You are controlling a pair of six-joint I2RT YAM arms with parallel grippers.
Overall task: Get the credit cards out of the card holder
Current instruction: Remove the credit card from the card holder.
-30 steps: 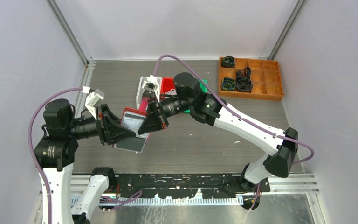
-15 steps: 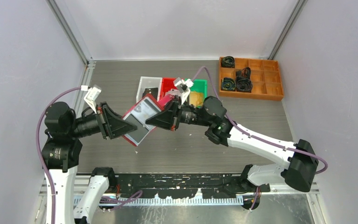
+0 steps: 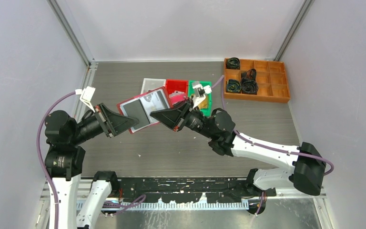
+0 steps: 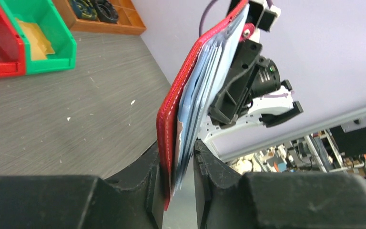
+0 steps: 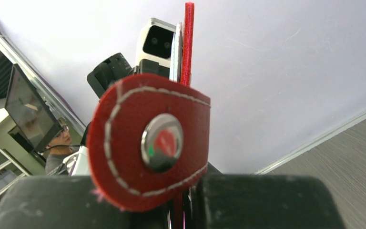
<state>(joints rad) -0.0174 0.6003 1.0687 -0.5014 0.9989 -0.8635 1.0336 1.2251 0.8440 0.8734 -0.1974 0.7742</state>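
The grey table point(image 3: 186, 148) filled the middle of the top view. Above its centre-left, the card holder point(image 3: 143, 107) hung open and tilted, lifted off the surface and spanning the gap between both claws. The left gripper point(image 3: 132, 122) was closing on its lower-left edge, with the red cover and pale sleeves between the fingers point(image 4: 143, 177). The right gripper point(image 3: 156, 114) was clamped on its right edge. A dark card point(image 3: 134, 110) and a pale card point(image 3: 153, 99) sat in the sleeves. The snap tab point(image 5: 150, 140) hung just in front of the right wrist camera.
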